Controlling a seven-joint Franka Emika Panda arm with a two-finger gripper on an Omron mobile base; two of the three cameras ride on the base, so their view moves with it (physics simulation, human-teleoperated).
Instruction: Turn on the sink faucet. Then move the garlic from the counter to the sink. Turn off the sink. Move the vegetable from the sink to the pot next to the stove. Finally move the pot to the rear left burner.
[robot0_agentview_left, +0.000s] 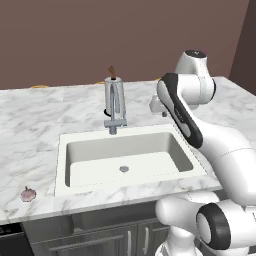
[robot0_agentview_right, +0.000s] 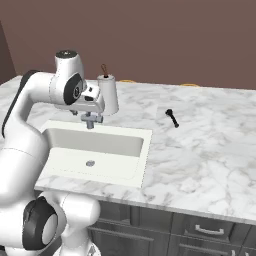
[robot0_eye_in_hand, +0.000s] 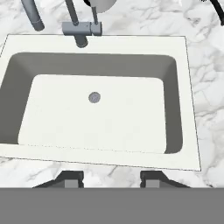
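Note:
The brushed-steel sink faucet (robot0_agentview_left: 115, 104) stands behind the off-white sink (robot0_agentview_left: 67, 170), and no water shows under its spout. In the hand view the faucet (robot0_eye_in_hand: 81, 29) is at the top, with the sink (robot0_eye_in_hand: 183, 105) and its round drain (robot0_eye_in_hand: 94, 97) below. The garlic (robot0_agentview_left: 28, 194) lies on the white marble counter (robot0_agentview_left: 30, 130), front left of the basin. My gripper (robot0_eye_in_hand: 110, 180) hangs high over the sink, pointing down at it. It is open, with nothing between its fingertips (robot0_eye_in_hand: 70, 179). In the left base view my forearm hides most of the hand.
A white canister (robot0_agentview_right: 108, 92) with a brown utensil in it stands just behind the faucet. A small black object (robot0_agentview_right: 172, 118) lies on the counter to the right of the sink. Dark cabinets run below the counter's front edge.

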